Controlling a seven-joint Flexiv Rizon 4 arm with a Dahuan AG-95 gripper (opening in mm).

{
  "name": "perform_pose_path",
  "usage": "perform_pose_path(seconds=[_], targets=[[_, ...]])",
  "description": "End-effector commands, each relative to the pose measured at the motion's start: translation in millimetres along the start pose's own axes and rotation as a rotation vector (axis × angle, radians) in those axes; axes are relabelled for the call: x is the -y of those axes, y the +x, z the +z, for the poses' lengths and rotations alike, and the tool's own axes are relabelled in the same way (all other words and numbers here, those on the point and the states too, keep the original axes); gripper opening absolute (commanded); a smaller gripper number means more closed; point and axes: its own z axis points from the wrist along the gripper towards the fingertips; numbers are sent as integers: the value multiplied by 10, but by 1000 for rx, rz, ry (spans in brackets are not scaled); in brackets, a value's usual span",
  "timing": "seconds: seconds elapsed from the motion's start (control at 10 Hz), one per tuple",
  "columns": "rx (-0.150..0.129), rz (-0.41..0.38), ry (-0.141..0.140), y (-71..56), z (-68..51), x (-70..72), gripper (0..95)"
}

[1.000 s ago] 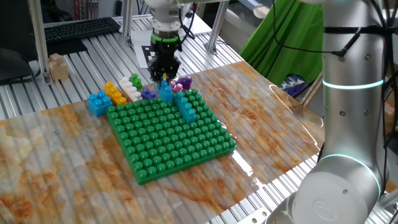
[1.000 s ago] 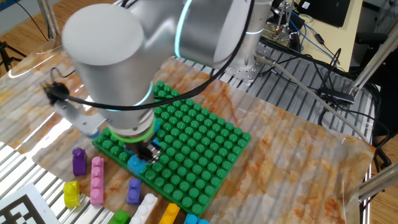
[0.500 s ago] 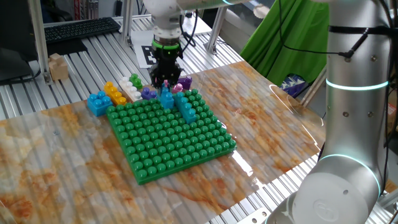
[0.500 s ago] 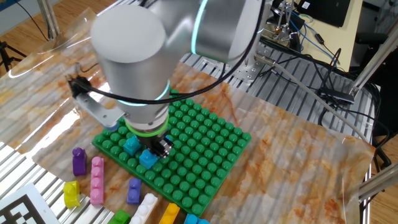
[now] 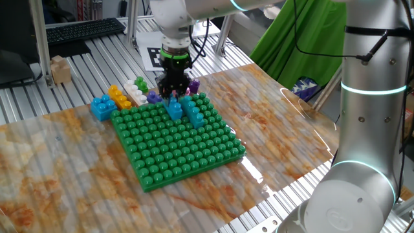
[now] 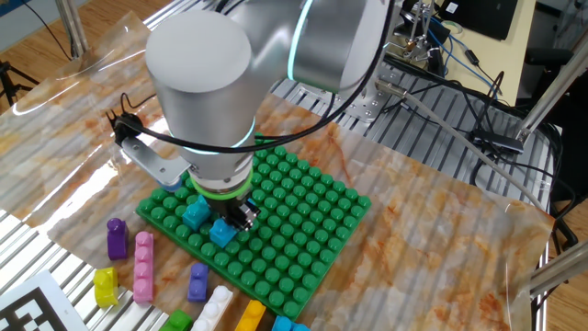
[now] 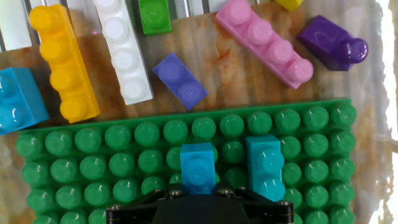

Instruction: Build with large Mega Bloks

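From the hand view, nearest is the gripper (image 7: pixel 199 202), its black body filling the bottom edge; its fingertips themselves are hidden. It points down onto a blue brick (image 7: pixel 198 167) held just above the green baseplate (image 7: pixel 93 162), and seems to pinch that brick, though the contact is out of sight. Just beside it on the plate, apart by a row of studs, stands a teal brick (image 7: pixel 266 167) (slightly longer, pressed onto the studs). Both are near the plate's far edge, toward its right half in this view.

Beyond that edge, loose bricks lie on the marbled tabletop (image 7: pixel 217 68):
- a small violet brick (image 7: pixel 180 80), tilted, closest to the plate's edge;
- a light blue brick (image 7: pixel 18 99) at the left, just off the plate's far left corner;
- a long yellow brick (image 7: pixel 62 62) beside it;
- a long white brick (image 7: pixel 124 53) next along, near the yellow one;
- a green brick (image 7: pixel 154 15) farther back, cut by the frame;
- a long pink brick (image 7: pixel 264 40), lying askew to the right;
- a dark purple brick (image 7: pixel 333 43) near the right side, with one stud showing.

In one fixed view the arm (image 5: pixel 372 97) rises at the table's near right edge and reaches over the plate.
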Motion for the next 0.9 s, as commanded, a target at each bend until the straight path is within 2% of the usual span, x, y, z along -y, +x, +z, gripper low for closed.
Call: perform_pose_path(seconds=[0.1,0.5,0.9], targets=[[-4,0,2,-9,38,20,0],[-3,12,-7,33,110,35,0],[15,6,-5,67,178,43,0]])
